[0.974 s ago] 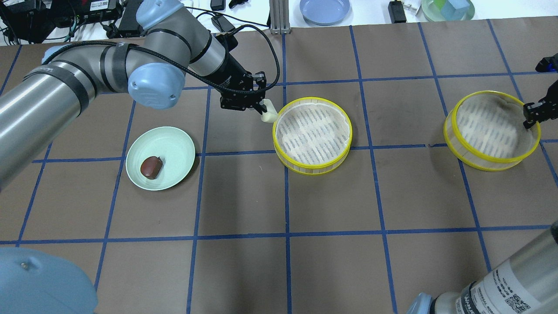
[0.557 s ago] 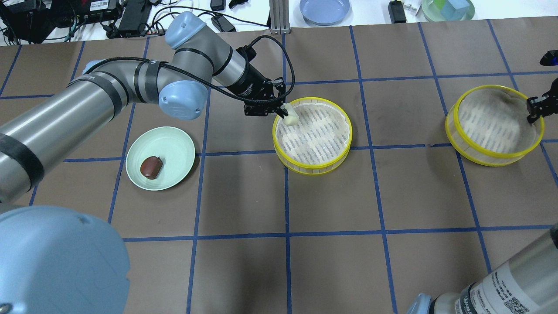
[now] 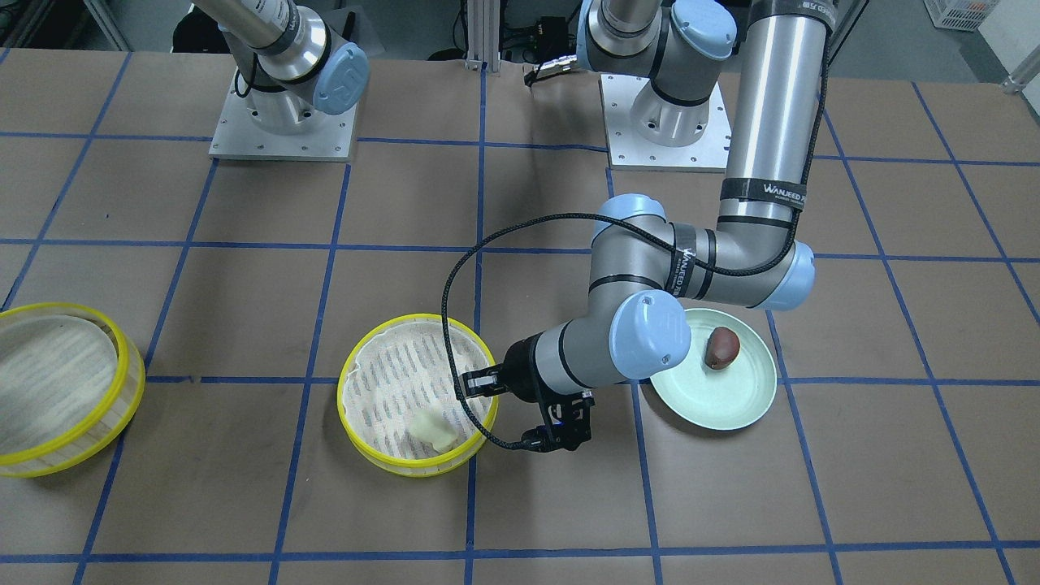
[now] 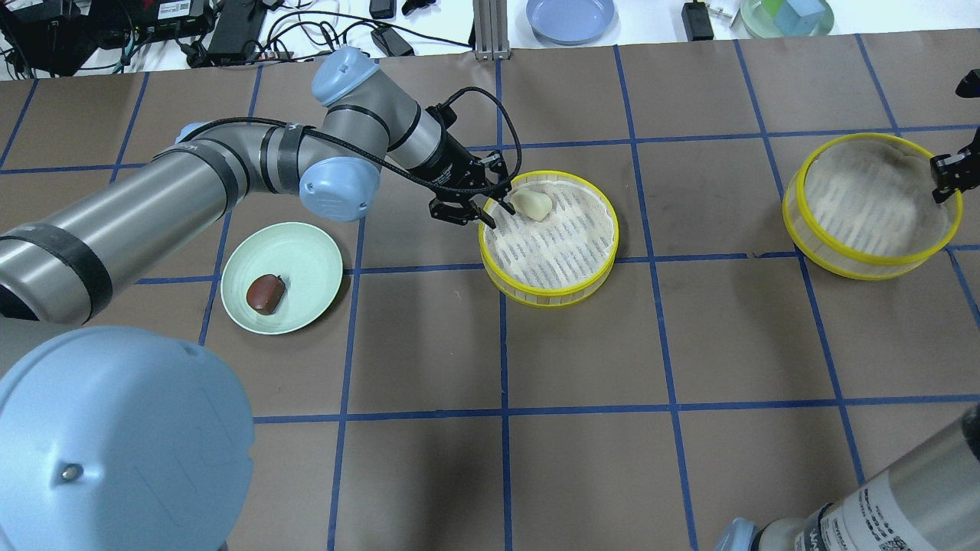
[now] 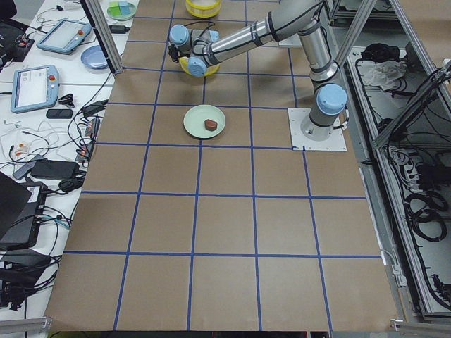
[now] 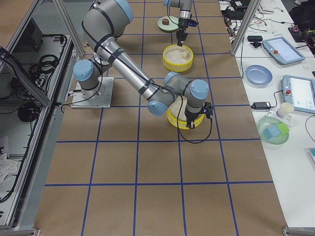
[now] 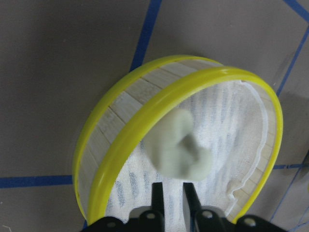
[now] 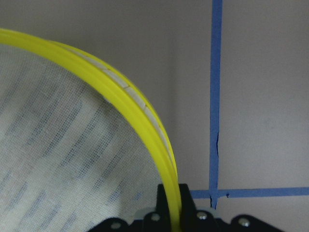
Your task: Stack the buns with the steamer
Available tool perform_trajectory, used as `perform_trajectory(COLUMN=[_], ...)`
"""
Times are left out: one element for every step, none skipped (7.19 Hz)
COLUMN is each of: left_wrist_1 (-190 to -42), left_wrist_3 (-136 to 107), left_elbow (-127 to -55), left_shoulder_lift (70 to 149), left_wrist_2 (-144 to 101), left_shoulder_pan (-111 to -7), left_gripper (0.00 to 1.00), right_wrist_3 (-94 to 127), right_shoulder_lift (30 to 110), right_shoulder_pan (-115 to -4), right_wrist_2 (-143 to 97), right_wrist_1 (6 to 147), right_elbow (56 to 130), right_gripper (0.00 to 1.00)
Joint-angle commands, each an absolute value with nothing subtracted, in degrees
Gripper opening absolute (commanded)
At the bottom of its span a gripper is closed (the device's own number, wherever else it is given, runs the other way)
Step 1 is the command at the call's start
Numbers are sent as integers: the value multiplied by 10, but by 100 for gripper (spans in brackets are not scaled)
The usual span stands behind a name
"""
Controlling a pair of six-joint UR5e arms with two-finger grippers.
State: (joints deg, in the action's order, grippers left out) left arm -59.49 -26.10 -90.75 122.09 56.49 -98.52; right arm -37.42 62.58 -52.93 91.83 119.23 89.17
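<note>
The cream-white rounded bun (image 4: 531,203) lies loose inside the central yellow-rimmed round steamer tray (image 4: 551,291). The left gripper (image 7: 172,189), narrowly parted and empty, hangs at its rim. Well right of it, the right gripper (image 8: 173,191) pinches the rim of the second yellow-rimmed tray (image 4: 869,266), seemingly for stacking.

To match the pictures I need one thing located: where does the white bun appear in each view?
Front-facing: white bun lower centre, at the tray's near edge.
Overhead: bun upper centre, tray's far-left part.
Exterior left: hidden behind the arm.
Exterior right: bun top centre, in the far tray.
Left wrist: bun at centre.
Right wrist: not in it.
Landmark: the yellow-rimmed tray holding it.
</note>
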Motion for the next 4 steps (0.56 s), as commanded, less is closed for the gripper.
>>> perform_trajectory(left_wrist_1=[-614,-656,-675,-685], left_wrist_3=[-279,-276,-272,-251], left_elbow=[-900,-893,-888,-888], left_shoulder_lift=[1192,1166,1139,1114], left_wrist_2=[598,670,722,774], left_shoulder_pan=[-985,-982,-973,-955], left_gripper=[100,100,100,100], right_wrist_3=[-346,-298,-266,-230], right_shoulder_lift=[645,661,676,697], right_shoulder_pan=[-544,-569,-591,-618], right_wrist_2=[920,921,920,918], right_wrist_1=[1185,1148,1129,1095], right_elbow=[893,893,896,897], right_gripper=[0,0,0,0])
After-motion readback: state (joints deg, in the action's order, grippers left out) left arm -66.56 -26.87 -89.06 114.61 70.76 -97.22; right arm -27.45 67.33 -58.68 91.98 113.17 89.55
